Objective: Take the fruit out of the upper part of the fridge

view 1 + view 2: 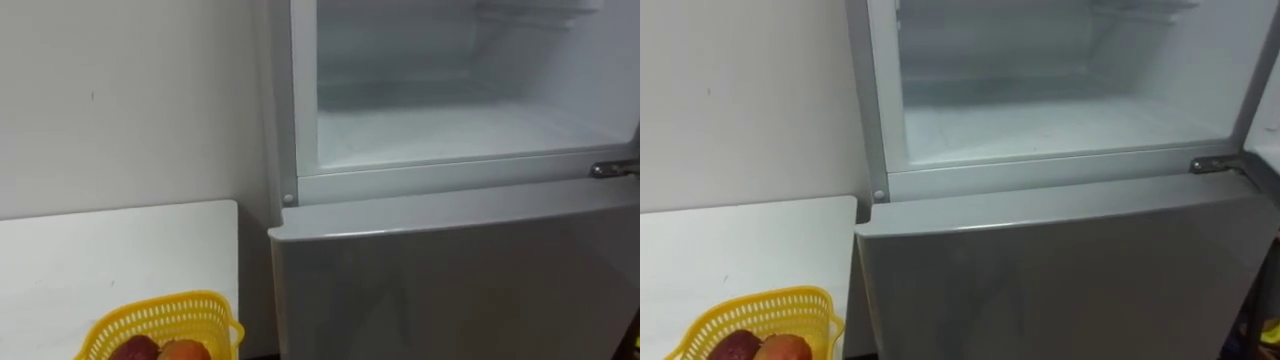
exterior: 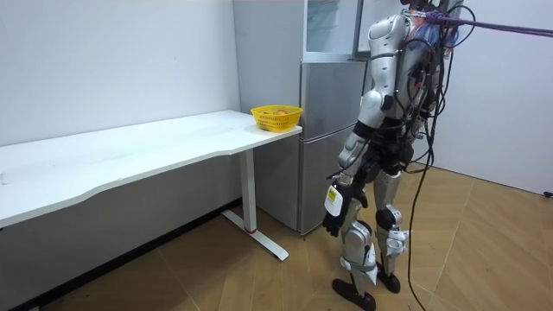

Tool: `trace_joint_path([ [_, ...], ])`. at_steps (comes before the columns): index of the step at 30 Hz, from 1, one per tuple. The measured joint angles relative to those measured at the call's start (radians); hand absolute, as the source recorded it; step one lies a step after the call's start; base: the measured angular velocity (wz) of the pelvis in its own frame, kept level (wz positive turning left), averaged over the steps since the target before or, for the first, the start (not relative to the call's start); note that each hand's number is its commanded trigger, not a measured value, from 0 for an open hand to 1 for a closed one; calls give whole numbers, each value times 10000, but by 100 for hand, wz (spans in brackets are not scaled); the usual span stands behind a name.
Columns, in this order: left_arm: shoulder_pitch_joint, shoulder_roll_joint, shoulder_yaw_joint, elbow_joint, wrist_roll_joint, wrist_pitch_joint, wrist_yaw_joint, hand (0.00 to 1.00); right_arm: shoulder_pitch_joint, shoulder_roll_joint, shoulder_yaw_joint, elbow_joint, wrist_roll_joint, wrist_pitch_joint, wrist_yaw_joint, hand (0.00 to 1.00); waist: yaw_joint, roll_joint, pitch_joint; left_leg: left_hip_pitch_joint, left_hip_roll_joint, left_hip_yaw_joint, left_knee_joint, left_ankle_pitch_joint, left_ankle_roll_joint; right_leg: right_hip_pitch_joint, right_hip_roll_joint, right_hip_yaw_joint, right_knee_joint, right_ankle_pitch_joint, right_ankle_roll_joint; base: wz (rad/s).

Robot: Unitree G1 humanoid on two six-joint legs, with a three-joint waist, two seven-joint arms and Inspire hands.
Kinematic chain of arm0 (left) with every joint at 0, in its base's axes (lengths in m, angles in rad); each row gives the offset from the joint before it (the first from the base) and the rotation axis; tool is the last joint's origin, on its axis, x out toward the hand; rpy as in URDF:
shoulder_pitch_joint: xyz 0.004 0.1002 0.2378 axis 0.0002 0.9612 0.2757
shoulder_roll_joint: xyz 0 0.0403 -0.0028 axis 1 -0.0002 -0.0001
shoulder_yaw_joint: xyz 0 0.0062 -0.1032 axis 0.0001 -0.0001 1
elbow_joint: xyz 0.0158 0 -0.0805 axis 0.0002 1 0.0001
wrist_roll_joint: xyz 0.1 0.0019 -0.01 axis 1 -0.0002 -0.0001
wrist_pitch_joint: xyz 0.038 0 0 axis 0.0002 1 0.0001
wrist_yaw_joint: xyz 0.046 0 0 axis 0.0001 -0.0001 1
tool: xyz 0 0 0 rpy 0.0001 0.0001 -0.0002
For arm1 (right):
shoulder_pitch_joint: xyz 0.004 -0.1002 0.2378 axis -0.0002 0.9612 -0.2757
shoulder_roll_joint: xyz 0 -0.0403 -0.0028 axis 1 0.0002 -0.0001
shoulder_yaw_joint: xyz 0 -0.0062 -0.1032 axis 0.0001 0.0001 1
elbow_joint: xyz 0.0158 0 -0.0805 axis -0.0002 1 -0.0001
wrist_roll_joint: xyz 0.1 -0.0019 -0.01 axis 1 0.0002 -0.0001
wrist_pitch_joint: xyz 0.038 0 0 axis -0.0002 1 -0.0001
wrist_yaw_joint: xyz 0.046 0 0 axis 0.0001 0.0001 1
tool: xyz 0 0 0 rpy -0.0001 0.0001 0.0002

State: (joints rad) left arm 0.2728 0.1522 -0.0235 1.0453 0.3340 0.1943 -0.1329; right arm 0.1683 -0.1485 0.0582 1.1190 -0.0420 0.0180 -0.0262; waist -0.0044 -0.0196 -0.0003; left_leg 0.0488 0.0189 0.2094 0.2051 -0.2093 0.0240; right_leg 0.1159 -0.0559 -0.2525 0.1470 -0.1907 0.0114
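A silver-grey metal fridge [image 1: 450, 285] shows the white upper compartment [image 1: 450, 130] beside a plain white tabletop [image 1: 100, 255]. A bright yellow lattice-pattern plastic basket [image 1: 165, 316] holds a dark red fruit [image 1: 135, 349] and an orange fruit [image 1: 183, 351]. The wood-grain plank floor [image 2: 484, 250] is honey-brown.

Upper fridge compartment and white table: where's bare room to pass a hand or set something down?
The open upper fridge compartment's white floor is bare across its visible width. The white table is bare between the room wall and the yellow plastic basket of fruit, which crowds its fridge-side edge.
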Motion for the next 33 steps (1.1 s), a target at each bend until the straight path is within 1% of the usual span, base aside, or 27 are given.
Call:
trace_joint_path([
  [2, -47, -4, 1, 11, 7, 35, -47, 0, -19, -3, -20, 194, 224, 45, 36, 0, 58, 28, 6, -4, 1, 3, -2, -4, -1, 4, 4, 7, -16, 0, 0, 0],
  [5, -195, -72, 149, 178, 28, 105, -62, 0, -175, 41, -41, 611, 1359, 68, 73, 0, 84, 77, 0, -9, 2, -50, 13, -9, -6, 135, 20, -31, -74, 3, -1, 6],
  [6, -201, -112, 209, 183, 29, 130, -60, 0, -211, 60, -41, 798, 1861, 116, 76, 0, 70, 105, 9, -11, -5, -97, 19, -8, -6, 157, 21, -57, -75, 3, -1, 12],
  [7, -202, -134, 208, 169, 29, 166, -61, 0, -217, 87, -95, 942, 2633, 251, 62, 0, 15, 131, 19, -23, -17, -186, 41, -8, -7, 197, 19, -131, -80, 2, -1, 18],
  [8, -201, -140, 207, 155, 29, 182, -60, 0, -259, 109, -164, 1001, 2990, 295, 63, 0, -17, 138, 23, -41, -23, -236, 74, -9, -7, 226, 14, -204, -92, -1, 0, 22],
  [10, -130, -201, 391, 171, 26, 193, -57, 0, -278, 205, -623, 1363, 4377, 489, 79, 0, -147, 150, 30, 0, -48, -315, 80, -14, -16, 287, 1, -265, -110, -80, 8, 16],
  [11, -102, -214, 453, 179, 29, 195, -62, 0, -316, 213, -800, 1423, 4736, 535, 111, 0, -189, 152, 31, 24, -56, -336, 82, -15, -17, 284, -2, -275, -109, -92, 11, 9],
  [12, -58, -229, 627, 173, 36, 195, -90, 0, -325, 215, -1331, 1547, 5532, 678, 221, 0, -265, 150, 31, 59, -81, -407, 81, -15, -18, 336, -10, -300, -112, -122, 14, 13],
  [13, -86, -229, 859, 135, 57, 201, -128, 0, -308, 211, -1853, 1747, 6510, 723, 274, 0, -362, 142, 37, 96, -104, -508, 75, -25, -31, 400, -21, -374, -126, -150, 19, 14],
  [14, -76, -229, 1032, 110, 63, 199, -149, 0, -296, 203, -2143, 1819, 7065, 759, 291, 0, -406, 136, 36, 113, -111, -528, 70, -25, -31, 416, -33, -413, -120, -169, 19, 13],
  [16, 16, -212, 1606, 101, 28, 186, -153, 0, -291, 94, -3332, 2105, 9435, 943, 336, 0, -541, 136, 30, 181, -134, -544, 12, -23, -33, 429, -57, -432, -101, -230, 28, 2],
  [17, 47, -206, 1744, 37, 27, 186, -154, 0, -267, 76, -3619, 2074, 10010, 988, 344, 0, -594, 131, 30, 189, -135, -543, 4, -23, -34, 427, -58, -431, -98, -233, 29, 0],
  [18, 119, -190, 1945, -150, -35, 183, -146, 0, -265, 20, -4084, 1980, 11086, 1072, 348, 0, -750, 126, 31, 189, -136, -535, -7, -21, -36, 420, -58, -428, -98, -234, 27, -4],
  [19, 220, -192, 2189, -247, -54, 180, -138, 0, -272, -29, -4526, 1862, 11919, 1068, 369, 0, -800, 119, 28, 199, -135, -494, -27, -21, -36, 416, -58, -406, -96, -235, 26, -6],
  [20, 223, -193, 2290, -270, -46, 164, -119, 0, -298, -51, -4788, 1824, 12276, 1062, 374, 0, -846, 61, -4, 214, -136, -480, -50, -20, -36, 417, -58, -386, -91, -235, 26, -6],
  [21, 220, -196, 2484, -274, -48, 148, -76, 0, -395, -92, -5238, 1778, 12912, 1059, 383, 0, -938, 54, -4, 229, -144, -431, -75, -18, -37, 423, -62, -383, -81, -237, 29, -4],
  [22, 218, -189, 2616, -279, -52, 145, -41, 0, -470, -101, -5707, 1612, 13732, 1061, 383, 0, -1027, -1, -16, 248, -155, -431, -70, -18, -36, 422, -71, -379, -76, -246, 41, 0],
  [24, 195, -183, 2801, -299, -52, 127, 10, 0, -531, -117, -6247, 1278, 14744, 1045, 355, 0, -1047, -50, -20, 301, -161, -415, -63, -18, -35, 413, -75, -323, -78, -249, 45, -8],
  [26, 205, -171, 2857, -356, -79, 45, 94, 0, -541, -149, -6451, 718, 15308, 986, 317, 0, -1042, -107, -30, 310, -154, -291, -65, -18, -35, 377, -75, -239, -77, -249, 46, -13],
  [27, 195, -158, 2904, -360, -85, 4, 142, 0, -626, -166, -6605, 398, 15472, 883, 286, 0, -1049, -139, -32, 305, -150, -225, -68, -18, -36, 343, -74, -192, -80, -250, 44, -11],
  [30, 124, -129, 3043, -509, -82, -95, 215, 0, -792, -187, -7117, -547, 15509, 662, 101, 0, -1079, -247, -36, 222, -148, -202, -74, -16, -37, 237, -52, -165, -63, -252, 39, -3],
  [31, 131, -119, 3133, -568, -80, -175, 249, 0, -819, -236, -7126, -936, 15528, 572, 21, 0, -1081, -304, -35, 207, -150, -196, -74, -16, -38, 206, -52, -153, -41, -253, 37, 0],
  [32, 150, -116, 3188, -608, -81, -200, 280, 0, -823, -250, -7133, -1151, 15565, 555, -34, 0, -1078, -336, -31, 207, -150, -196, -75, -15, -38, 197, -51, -132, -37, -253, 36, -7],
  [33, 225, -116, 3242, -724, -108, -213, 371, 0, -827, -247, -7130, -1716, 15633, 483, -179, 0, -1056, -398, -38, 200, -148, -176, -77, -14, -39, 162, -24, -78, -26, -251, 33, -11],
])
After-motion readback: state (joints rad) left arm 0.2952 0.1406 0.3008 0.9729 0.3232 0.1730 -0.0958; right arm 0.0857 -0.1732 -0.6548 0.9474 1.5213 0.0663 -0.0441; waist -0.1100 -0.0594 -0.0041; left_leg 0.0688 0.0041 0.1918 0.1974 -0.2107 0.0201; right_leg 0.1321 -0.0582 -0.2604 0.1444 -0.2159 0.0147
